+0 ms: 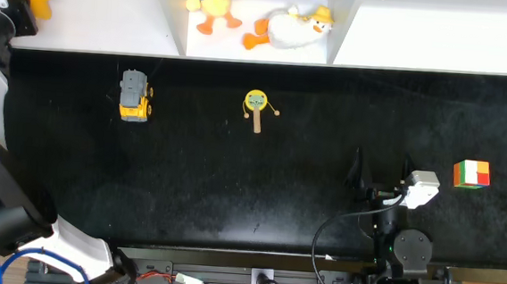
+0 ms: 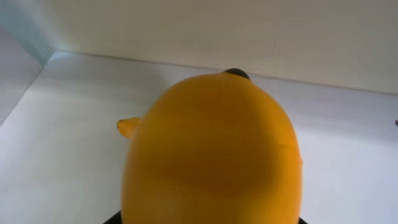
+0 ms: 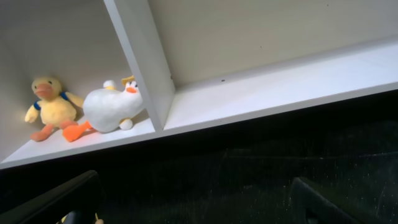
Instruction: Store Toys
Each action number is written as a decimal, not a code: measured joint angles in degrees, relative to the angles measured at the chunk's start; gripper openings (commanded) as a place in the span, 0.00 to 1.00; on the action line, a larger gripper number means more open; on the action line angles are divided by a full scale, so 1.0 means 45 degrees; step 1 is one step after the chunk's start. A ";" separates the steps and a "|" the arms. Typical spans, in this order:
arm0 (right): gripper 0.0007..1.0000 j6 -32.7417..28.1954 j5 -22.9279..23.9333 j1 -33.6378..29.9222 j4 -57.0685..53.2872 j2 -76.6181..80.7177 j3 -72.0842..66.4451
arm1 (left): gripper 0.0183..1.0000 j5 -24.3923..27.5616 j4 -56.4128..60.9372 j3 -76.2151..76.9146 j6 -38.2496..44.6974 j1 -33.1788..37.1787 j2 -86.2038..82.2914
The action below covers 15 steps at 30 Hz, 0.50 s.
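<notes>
The yellow toy (image 2: 211,149) sits in the shelf's (image 1: 91,37) far-left compartment, right against the left hand (image 1: 14,11); grip state: cannot tell. The middle compartment holds a plush duck (image 1: 213,0) and a white plush bird (image 1: 288,26). The right hand (image 1: 381,169) is spread wide over the worktop (image 1: 232,185), left of a cube (image 1: 471,173).

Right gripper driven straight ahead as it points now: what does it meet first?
Likely the white shelf's front lip beside its divider; black tabletop before the right gripper looks free, depth unclear.
</notes>
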 measured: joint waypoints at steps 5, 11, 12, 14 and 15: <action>1.00 -0.0005 0.0000 0.0000 0.0010 0.0000 0.0000 | 0.26 0.0102 0.0233 0.0063 0.0000 -0.0015 0.0316; 1.00 0.0005 0.0005 0.0000 0.0005 0.0000 0.0000 | 0.26 0.0102 0.0325 0.0063 0.0000 -0.0073 0.0549; 1.00 0.0005 0.0000 0.0000 0.0005 0.0000 0.0000 | 0.26 0.0102 0.0325 0.0068 0.0000 -0.0083 0.0549; 0.99 0.0000 0.0000 0.0000 0.0005 0.0000 0.0000 | 0.27 0.0102 0.0330 0.0068 0.0000 -0.0107 0.0573; 1.00 0.0000 0.0000 0.0000 0.0010 0.0000 0.0000 | 0.27 0.0102 0.0330 0.0068 0.0000 -0.0112 0.0597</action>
